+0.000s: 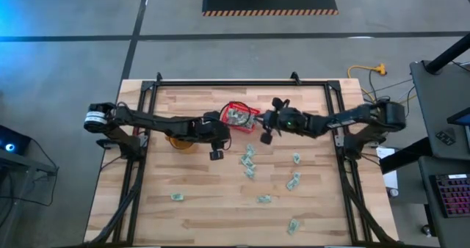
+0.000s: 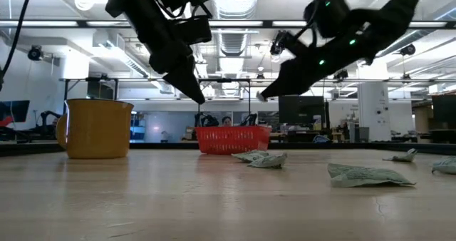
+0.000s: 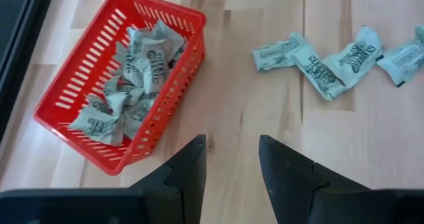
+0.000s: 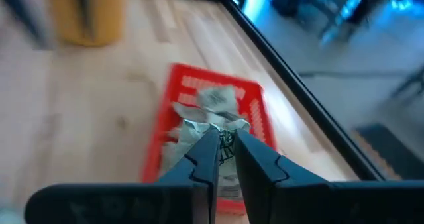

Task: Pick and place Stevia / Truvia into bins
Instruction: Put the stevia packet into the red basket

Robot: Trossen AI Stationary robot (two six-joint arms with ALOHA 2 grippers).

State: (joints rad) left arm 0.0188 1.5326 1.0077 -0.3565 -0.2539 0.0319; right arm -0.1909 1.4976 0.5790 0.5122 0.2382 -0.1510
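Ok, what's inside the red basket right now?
The basket holds a heap of crumpled sachets. The pile hides most of the basket's floor, so any sachets underneath cannot be counted.

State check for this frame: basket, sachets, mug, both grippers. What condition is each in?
red basket: upright, partly filled with sachets
loose sachets: scattered flat on the table, outside the basket
yellow mug: upright on the table
left gripper: jaws open, empty, beside the basket
right gripper: jaws shut on a sachet, above the basket
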